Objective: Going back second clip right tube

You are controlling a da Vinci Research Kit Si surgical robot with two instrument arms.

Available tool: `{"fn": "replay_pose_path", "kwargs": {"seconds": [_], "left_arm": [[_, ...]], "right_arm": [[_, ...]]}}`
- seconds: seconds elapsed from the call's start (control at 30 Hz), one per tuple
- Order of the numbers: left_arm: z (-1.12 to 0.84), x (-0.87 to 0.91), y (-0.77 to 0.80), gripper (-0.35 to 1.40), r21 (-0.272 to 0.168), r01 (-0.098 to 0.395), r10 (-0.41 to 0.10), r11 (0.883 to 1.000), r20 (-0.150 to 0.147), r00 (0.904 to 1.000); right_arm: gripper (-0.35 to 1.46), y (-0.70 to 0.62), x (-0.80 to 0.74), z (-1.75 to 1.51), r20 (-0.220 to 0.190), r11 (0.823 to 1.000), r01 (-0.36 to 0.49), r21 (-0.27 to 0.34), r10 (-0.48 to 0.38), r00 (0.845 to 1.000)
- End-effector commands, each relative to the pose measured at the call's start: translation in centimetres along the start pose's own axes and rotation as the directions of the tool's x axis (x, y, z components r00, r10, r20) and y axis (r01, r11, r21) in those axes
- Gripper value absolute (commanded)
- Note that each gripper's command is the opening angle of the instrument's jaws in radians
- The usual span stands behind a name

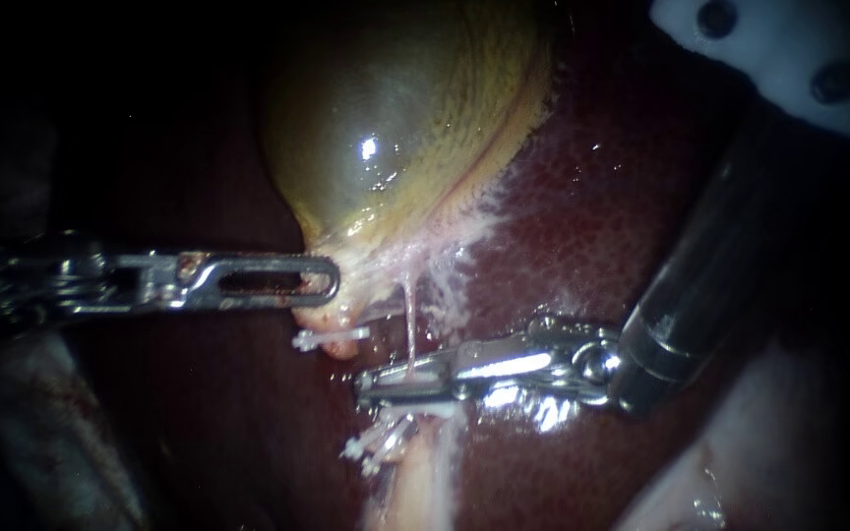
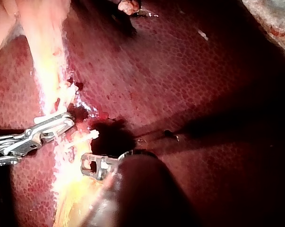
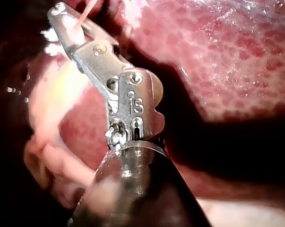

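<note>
Endoscope view: showing the liver as the dark red, glistening bed behind everything. Showing the gallbladder lying on it, yellow-green and swollen, tapering downward to a narrow neck. Entering from the upper right with the right instrument, thick shaft crossing the liver, and holding its jaws only a narrow gap apart, with the right tube passing between them near the tips. Entering from the left with the left instrument and clamping the gallbladder's neck between both jaws, closed on the tissue. Locating the right tube as the thin pale strand running straight down from the neck, near the left instrument's tip. Showing one white clip just below the left instrument's jaws, on a short stub of tissue, and the lower clips just below the right instrument's jaws, on a pale band leading downward.
</note>
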Motion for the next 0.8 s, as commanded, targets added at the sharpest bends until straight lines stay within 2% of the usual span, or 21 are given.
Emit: {"fn": "replay_pose_path", "kwargs": {"seconds": [0.03,0.43,0.6,0.8], "left_arm": [[0.0,0.0,0.0,-0.35,0.0,0.0,0.0,1.0,0.0,1.0],[0.0,0.0,0.0,-0.35,0.0,0.0,0.0,1.0,0.0,1.0],[0.0,0.0,0.0,-0.35,0.0,0.0,0.0,1.0,0.0,1.0],[0.0,0.0,0.01,-0.35,0.0,0.0,0.0,1.0,0.0,1.0]], "right_arm": [[-0.35,0.0,0.0,0.0,0.0,1.0,0.0,0.0,0.0,1.0],[-0.34,0.0,0.0,0.0,0.0,1.0,0.0,0.0,0.0,1.0],[0.03,0.0,0.0,0.0,0.002,1.0,0.0,0.003,0.0,1.0],[0.3,0.01,0.01,0.0,0.002,1.0,0.011,0.003,-0.011,1.0]]}}
